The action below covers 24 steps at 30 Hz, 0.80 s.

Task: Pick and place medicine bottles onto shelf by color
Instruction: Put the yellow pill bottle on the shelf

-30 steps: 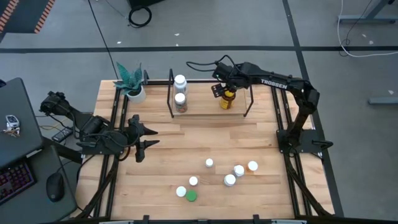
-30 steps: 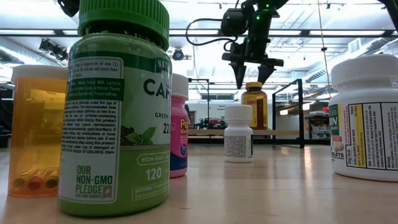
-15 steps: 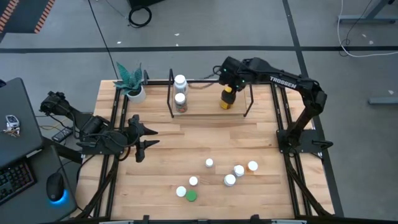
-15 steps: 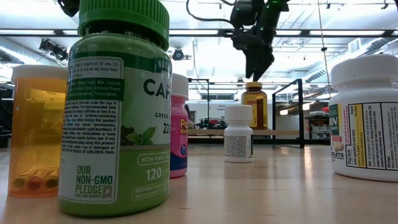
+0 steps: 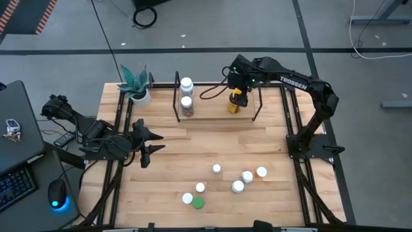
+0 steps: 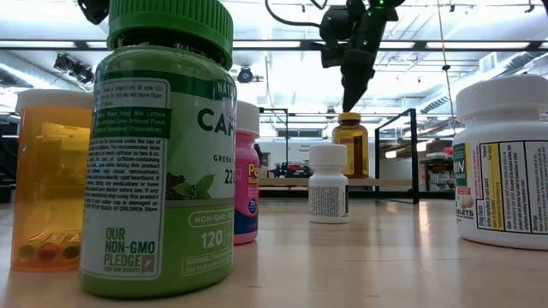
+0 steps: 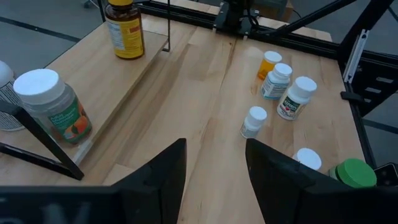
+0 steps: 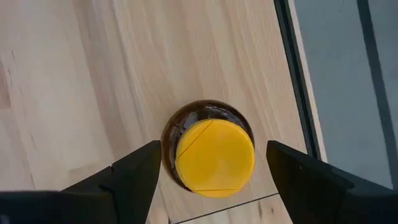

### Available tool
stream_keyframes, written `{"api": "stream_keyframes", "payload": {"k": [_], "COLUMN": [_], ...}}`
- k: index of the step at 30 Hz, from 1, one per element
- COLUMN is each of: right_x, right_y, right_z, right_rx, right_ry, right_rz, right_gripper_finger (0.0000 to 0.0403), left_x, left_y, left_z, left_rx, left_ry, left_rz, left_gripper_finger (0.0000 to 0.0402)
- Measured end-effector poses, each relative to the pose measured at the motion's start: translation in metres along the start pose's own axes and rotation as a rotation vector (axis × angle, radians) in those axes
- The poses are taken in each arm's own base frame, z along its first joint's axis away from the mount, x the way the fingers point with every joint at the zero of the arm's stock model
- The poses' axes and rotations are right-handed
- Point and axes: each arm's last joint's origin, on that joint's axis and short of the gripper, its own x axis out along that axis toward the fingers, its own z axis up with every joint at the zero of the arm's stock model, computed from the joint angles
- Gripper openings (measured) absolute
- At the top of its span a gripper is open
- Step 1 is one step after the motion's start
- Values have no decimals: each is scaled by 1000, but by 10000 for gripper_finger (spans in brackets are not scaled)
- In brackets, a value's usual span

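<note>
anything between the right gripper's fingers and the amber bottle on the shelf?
Nothing. In the right wrist view the right gripper hangs open above the yellow-capped dark amber bottle, fingers clear on both sides. Only the shelf's pale wooden base shows in the gaps.

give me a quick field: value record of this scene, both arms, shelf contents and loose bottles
right gripper: open, directly above the amber bottle, not touching it
left gripper: open, waiting at the table's left side
shelf: amber yellow-capped bottle at its right end, two white-capped bottles at its left end
loose bottles: cluster on the table's near side, mostly white caps, one green-capped bottle
potted plant: back left corner, beside the shelf
</note>
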Motion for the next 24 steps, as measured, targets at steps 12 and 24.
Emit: {"api": "stream_keyframes", "payload": {"k": [12, 24], "right_x": [17, 26], "right_y": [-4, -9], "right_z": [3, 0], "right_rx": [-48, 2], "right_ry": [29, 91], "right_rz": [26, 12], "right_gripper_finger": [297, 239], "left_x": [0, 0], "left_y": [1, 1], "left_z": [0, 0], "left_rx": [4, 4], "left_ry": [-2, -2], "left_rz": [13, 13], "left_gripper_finger": [172, 172]}}
